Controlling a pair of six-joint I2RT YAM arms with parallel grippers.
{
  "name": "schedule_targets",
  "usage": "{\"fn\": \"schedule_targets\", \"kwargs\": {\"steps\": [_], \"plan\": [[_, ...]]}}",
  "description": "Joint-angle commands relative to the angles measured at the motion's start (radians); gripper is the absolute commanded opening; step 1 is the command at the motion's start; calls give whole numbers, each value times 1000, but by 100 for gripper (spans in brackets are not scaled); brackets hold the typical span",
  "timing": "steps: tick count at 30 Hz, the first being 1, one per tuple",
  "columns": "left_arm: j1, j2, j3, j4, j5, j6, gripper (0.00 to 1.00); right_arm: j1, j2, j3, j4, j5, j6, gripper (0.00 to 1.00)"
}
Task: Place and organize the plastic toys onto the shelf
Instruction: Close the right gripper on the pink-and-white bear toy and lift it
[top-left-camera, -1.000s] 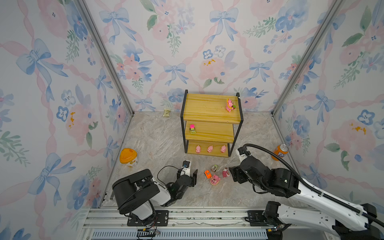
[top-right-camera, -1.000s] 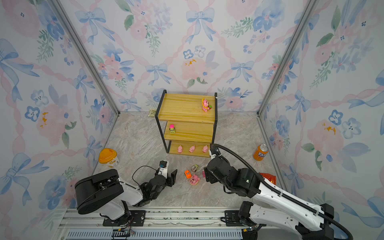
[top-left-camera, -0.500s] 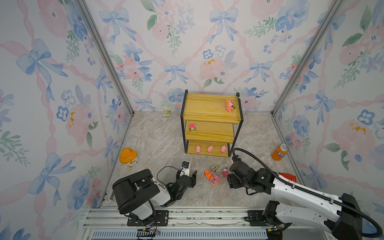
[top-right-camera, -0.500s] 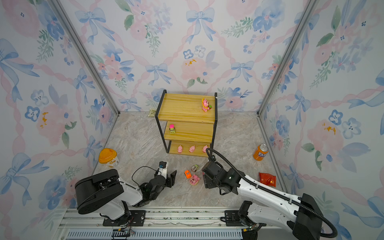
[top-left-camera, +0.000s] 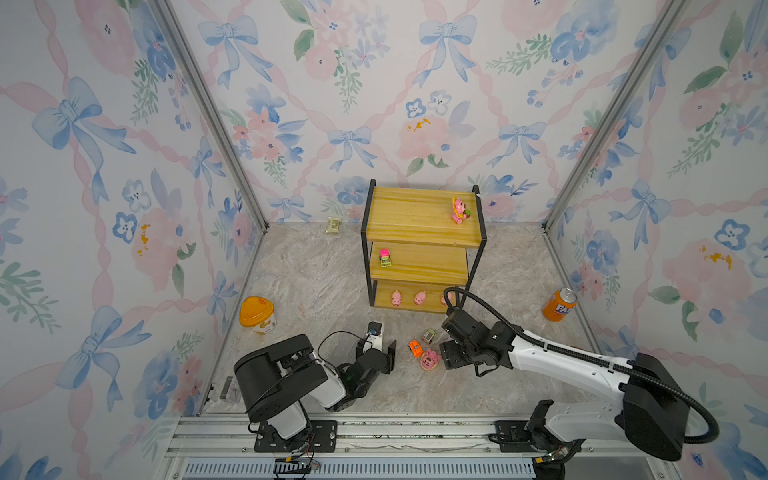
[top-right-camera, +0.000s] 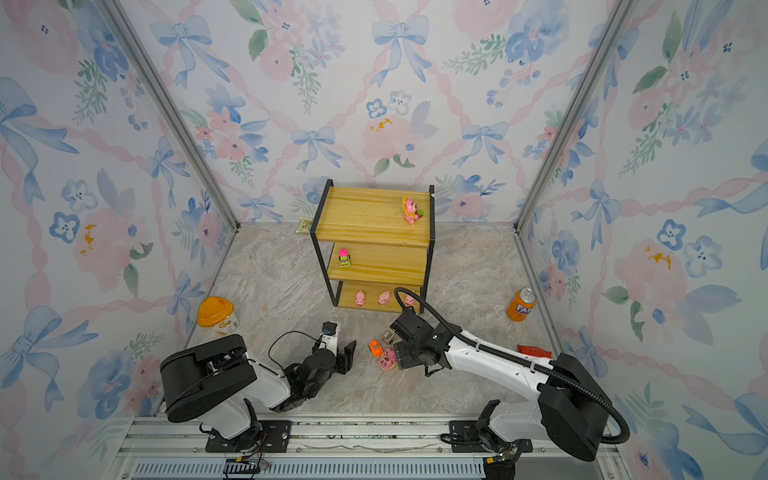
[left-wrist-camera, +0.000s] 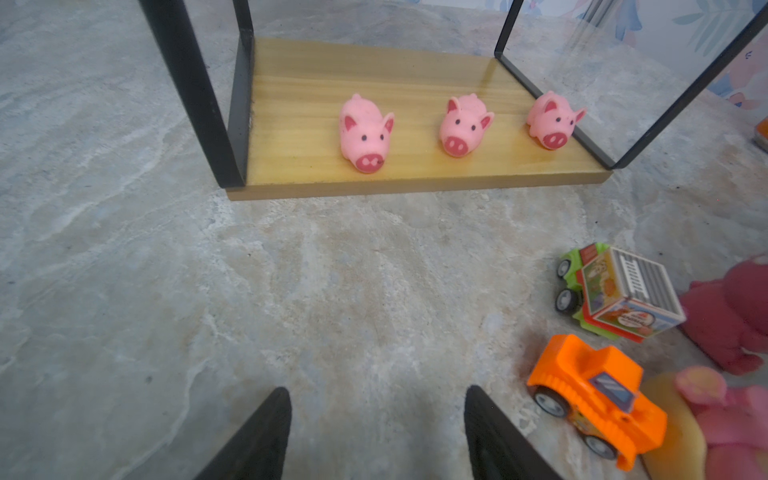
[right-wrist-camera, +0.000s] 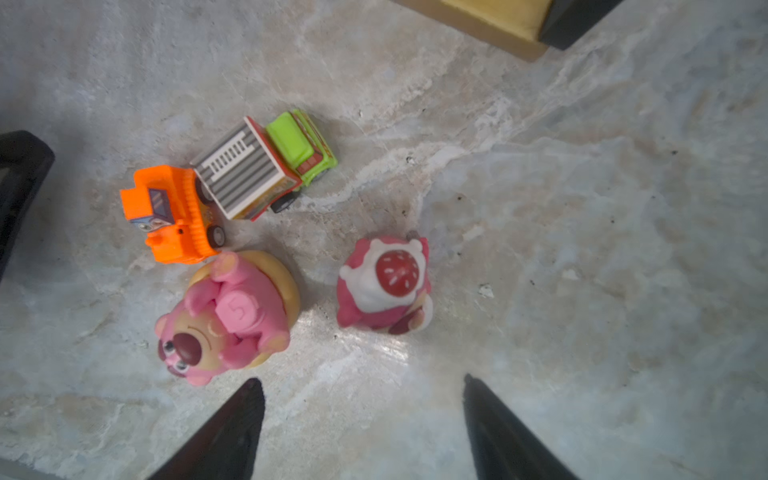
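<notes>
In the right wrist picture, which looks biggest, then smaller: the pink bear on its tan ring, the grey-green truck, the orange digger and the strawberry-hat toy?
1. pink plastic bear on its tan ring
2. grey-green toy truck
3. orange plastic digger and pink strawberry-hat figurine: they look about alike, so I won't rank them.

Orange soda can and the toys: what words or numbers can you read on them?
"FAN" on the orange soda can; the rest curves out of sight.
"5", perhaps, on the round badge of the lying pink bear figurine.
Side print on the grey-green toy truck: too blurred to read.
</notes>
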Motion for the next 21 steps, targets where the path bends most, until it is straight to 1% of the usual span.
{"fn": "schedule_targets", "kwargs": {"steps": [1, 7, 9, 13, 21], "plan": [[7, -11, -11, -17, -18, -16, 67, -23, 32, 34, 11, -9, -17, 77], [7, -11, -10, -17, -22, -14, 67, -57, 62, 43, 35, -9, -34, 71], [7, -7, -9, -17, -22, -15, 67, -68, 77, 49, 42, -11, -46, 67], [7, -3, -8, -17, -22, -19, 67, -77, 110, 62, 57, -20, -64, 63], [7, -17, -20, -18, -34, -21, 67, -79, 175, 79, 83, -17, -73, 57]]}}
